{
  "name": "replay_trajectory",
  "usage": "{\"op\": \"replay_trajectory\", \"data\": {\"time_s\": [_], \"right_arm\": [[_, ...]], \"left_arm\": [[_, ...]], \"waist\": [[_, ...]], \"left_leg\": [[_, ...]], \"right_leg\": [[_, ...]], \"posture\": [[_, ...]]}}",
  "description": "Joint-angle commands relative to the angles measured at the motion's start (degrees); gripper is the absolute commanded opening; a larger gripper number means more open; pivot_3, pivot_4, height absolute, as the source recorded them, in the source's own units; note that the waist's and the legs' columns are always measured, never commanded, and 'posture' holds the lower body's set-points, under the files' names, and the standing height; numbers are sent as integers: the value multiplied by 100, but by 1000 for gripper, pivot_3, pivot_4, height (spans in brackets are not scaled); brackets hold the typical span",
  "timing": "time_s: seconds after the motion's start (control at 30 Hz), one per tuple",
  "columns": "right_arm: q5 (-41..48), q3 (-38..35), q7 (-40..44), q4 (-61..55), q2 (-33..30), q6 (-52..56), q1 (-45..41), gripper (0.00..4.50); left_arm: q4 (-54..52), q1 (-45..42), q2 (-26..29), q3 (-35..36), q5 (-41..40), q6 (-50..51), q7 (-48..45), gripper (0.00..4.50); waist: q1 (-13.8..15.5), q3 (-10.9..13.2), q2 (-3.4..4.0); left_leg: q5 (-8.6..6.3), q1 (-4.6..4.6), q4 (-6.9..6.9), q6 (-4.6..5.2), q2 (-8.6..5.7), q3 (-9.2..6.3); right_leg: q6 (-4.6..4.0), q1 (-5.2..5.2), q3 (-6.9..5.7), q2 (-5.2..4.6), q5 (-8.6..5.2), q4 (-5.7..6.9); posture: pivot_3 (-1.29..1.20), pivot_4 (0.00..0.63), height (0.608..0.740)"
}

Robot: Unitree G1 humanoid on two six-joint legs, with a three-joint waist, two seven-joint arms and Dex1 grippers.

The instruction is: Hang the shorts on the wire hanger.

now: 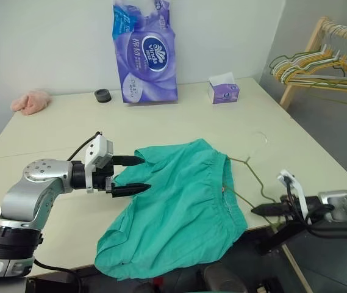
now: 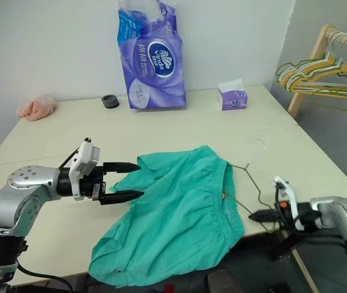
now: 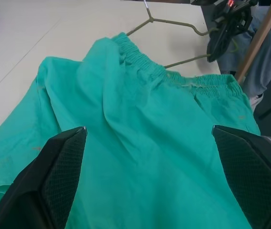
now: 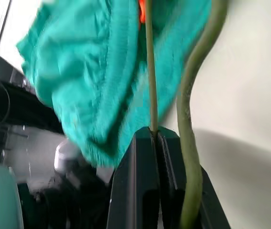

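now the shorts point(image 1: 179, 207) are lying spread on the worktop point(image 1: 179, 116), hem drooping over its near edge. the left hand point(image 1: 130, 175) is hovering wide apart at their leg edge, gripping nothing. the right hand point(image 1: 260, 209) is pinching the wire hanger point(image 1: 253, 177) tight beside the waistband. beyond the shorts are sitting a purple tissue pack point(image 1: 146, 52), a tissue box point(image 1: 224, 90) and a black roll point(image 1: 102, 95).

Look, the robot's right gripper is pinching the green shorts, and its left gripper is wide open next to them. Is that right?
Not quite. The right gripper is pinching the wire hanger, not the shorts; the right wrist view shows its fingers shut on the thin wire. The rest is right: the left gripper is wide open beside the shorts.
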Motion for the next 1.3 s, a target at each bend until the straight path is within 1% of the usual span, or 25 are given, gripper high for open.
{"op": "replay_trajectory", "data": {"time_s": [0.03, 0.17, 0.27, 0.43, 0.57, 0.63, 0.8, 0.9, 1.03, 1.2, 1.3], "right_arm": [[5, -76, -24, 49, -21, -170, -468, 0], [-125, 27, 19, 132, 11, -550, -1087, 0], [-282, 282, 217, -13, -100, -931, -1385, 0], [-580, 591, 535, -116, -302, -1499, -1643, 0], [-886, 933, 763, -335, -431, -1896, -1706, 0], [-1022, 1065, 806, -441, -439, -2081, -1721, 0], [-1414, 1341, 917, -739, -417, -2688, -1779, 0], [-1540, 1444, 962, -854, -365, -2868, -1839, 0], [-1594, 1475, 998, -995, -313, -2969, -1896, 0], [-1573, 1441, 1002, -1158, -288, -2896, -1927, 0], [-1665, 1487, 1075, -1185, -323, -3058, -1928, 0]], "left_arm": [[-97, -82, -17, 250, -53, 8, 178, 4453], [227, -421, -176, 385, 4, 104, 670, 4453], [774, -1042, -422, 596, 14, 141, 1227, 4453], [1279, -1673, -443, 685, 40, 19, 1237, 4453], [1386, -2062, -362, 549, -36, 171, 827, 4453], [1426, -2218, -328, 431, -12, 215, 574, 4453], [1915, -2802, -361, 23, 295, 44, 3, 4453], [2271, -3052, -457, -312, 614, -320, -368, 4453], [2482, -3022, -453, -774, 1029, -828, -949, 4453], [2206, -2826, -419, -979, 1033, -796, -1416, 4453], [1996, -2580, -288, -1168, 1224, -980, -1675, 4453]], "waist": [[12, 0, 0], [46, 0, 0], [74, 0, -1], [124, -1, 0], [121, -1, 0], [122, -1, 0], [118, -1, 0], [97, -1, 0], [24, -1, 1], [-55, -1, 1], [-97, -1, 1]], "left_leg": [[0, 0, 0, 0, 1, -2], [0, -7, -1, 0, 2, -6], [0, -8, 2, 0, -1, -6], [0, -10, 2, 0, 0, -7], [0, -17, 1, 0, -1, -4], [0, -20, 1, 0, 0, -7], [0, -21, 2, 0, -3, -7], [0, -18, 3, 0, -3, -7], [0, -17, 3, 0, -2, -7], [0, -21, 2, 0, 0, -6], [0, -20, 2, 0, 1, -6]], "right_leg": [[0, 0, -2, 0, 0, -1], [0, -3, -7, 1, 0, -4], [2, -4, -7, -2, 1, -2], [4, -6, -8, -2, 2, -4], [2, -13, -8, -8, 3, -3], [-17, -16, -14, -9, 14, -2], [3, -17, -15, -9, 3, 3], [3, -17, -15, -10, 3, 7], [2, -18, -14, -10, 3, 10], [-18, -21, -11, -17, 15, 10], [-17, -22, -11, -18, 14, 11]], "posture": [[-279, 31, 740], [-279, 31, 740], [-279, 31, 740], [-286, 23, 740], [-292, 24, 740], [-292, 24, 740], [-290, 22, 740], [-298, 22, 740], [-308, 26, 740], [-317, 30, 740], [-317, 30, 740]]}}
